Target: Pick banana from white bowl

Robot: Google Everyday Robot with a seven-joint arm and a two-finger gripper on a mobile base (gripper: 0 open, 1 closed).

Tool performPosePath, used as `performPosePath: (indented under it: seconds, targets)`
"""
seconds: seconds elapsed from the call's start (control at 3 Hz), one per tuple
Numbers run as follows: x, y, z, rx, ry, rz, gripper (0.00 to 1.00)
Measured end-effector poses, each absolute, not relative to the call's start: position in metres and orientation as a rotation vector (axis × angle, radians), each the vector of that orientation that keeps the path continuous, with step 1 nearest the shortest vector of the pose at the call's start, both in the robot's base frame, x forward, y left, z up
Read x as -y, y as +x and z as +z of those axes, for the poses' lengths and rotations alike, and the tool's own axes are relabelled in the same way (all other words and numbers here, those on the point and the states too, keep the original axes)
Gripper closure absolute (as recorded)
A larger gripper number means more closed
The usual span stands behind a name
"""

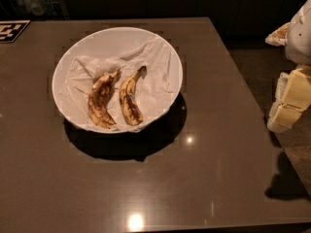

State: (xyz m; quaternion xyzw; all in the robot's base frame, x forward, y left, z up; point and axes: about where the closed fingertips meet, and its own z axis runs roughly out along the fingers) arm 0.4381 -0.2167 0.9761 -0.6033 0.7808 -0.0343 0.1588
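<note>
Glossy table point(218, 174), slim curved banana point(130, 103), claw point(287, 106) far right

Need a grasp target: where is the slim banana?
The banana lies in the bowl, upper left of view, right of the blotchy banana; gripper at the right edge.

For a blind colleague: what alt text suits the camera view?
A white bowl on a dark table holds two overripe bananas side by side on crumpled paper: a slim yellow banana and, left of it, a blotchy brown banana. The robot's claw is at the picture's right edge, beyond the table.
</note>
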Motion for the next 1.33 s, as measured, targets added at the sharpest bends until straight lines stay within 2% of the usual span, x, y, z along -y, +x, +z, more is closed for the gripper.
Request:
performPosePath:
  seconds: [1.33]
  targets:
    - [0.185, 0.43, 0.991, -2.131, -1.873, -0.146, 0.0]
